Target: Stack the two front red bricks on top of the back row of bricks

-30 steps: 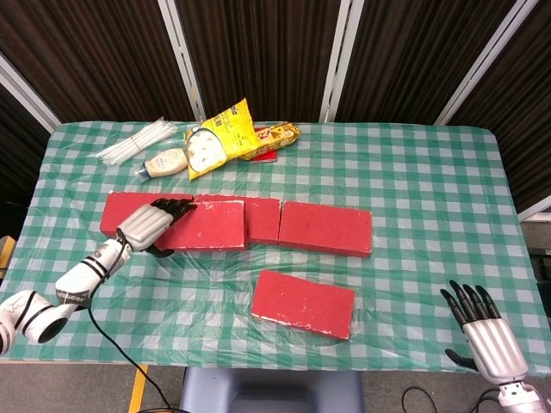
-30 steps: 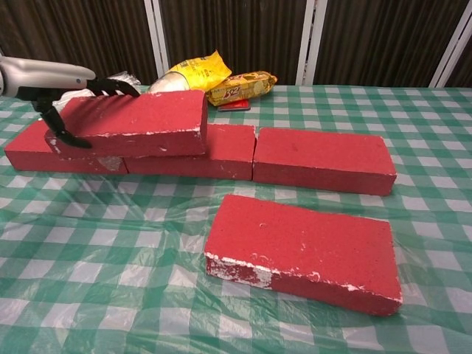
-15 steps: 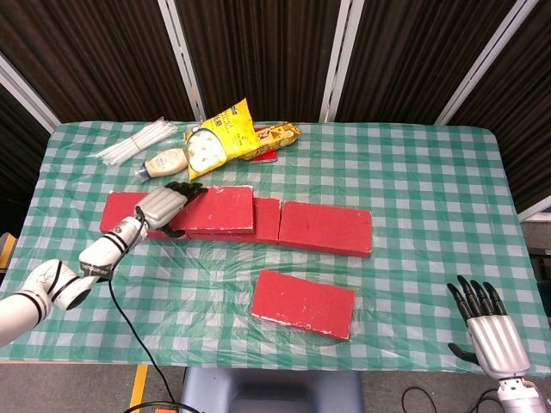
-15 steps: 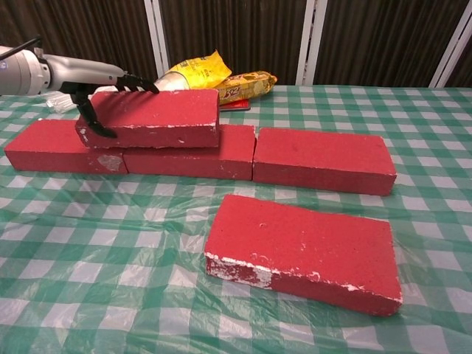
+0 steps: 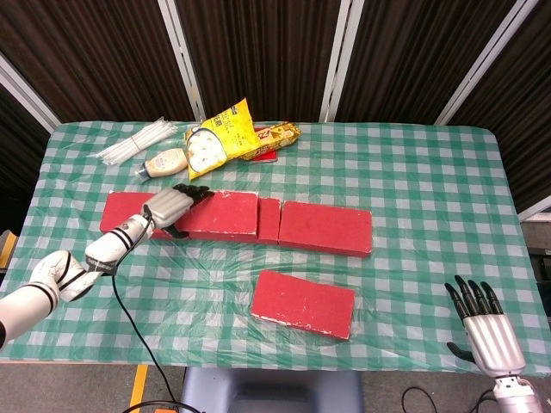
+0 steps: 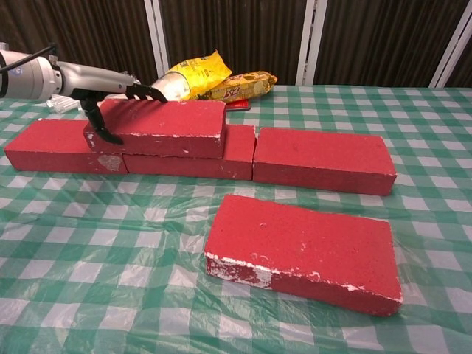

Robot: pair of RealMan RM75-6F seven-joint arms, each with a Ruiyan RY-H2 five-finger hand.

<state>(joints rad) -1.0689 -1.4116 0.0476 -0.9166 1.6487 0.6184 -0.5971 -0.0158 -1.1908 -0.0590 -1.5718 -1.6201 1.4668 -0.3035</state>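
Gripping fingers: the left hand's dark fingers (image 6: 136,92) lie over the top back edge of the lifted brick, thumb hooked down its front face near the left end, so the brick is held.
Left hand (image 5: 170,206): silver-backed, at the left end of the stacked brick (image 6: 158,127), its arm reaching in from the table's left front corner.
Right hand (image 5: 482,331): off the table's front right corner, fingers straight and slightly apart, holding nothing; only the head view shows it.
Brick count: five red bricks in all, three in the back row (image 6: 317,158), one on top of it, one alone in front.
Stacked brick: sits across the seam of the left and middle back bricks, roughly level, long side along the row.
Front brick (image 5: 303,303): flat on the checked tablecloth (image 5: 413,181), turned a little askew, well apart from the row.
Brick look: dull red, rectangular, with white scuffs and chipped patches along edges and corners.
Behind the row: one yellow snack bag (image 5: 218,139), one packet of biscuits (image 5: 275,136), one small squeeze bottle (image 5: 164,163), one bundle of clear straws (image 5: 138,142).
Since a second ago: the held brick was tilted and hanging further left; now it has moved right and sits squarer on the row. The right hand has hardly shifted.
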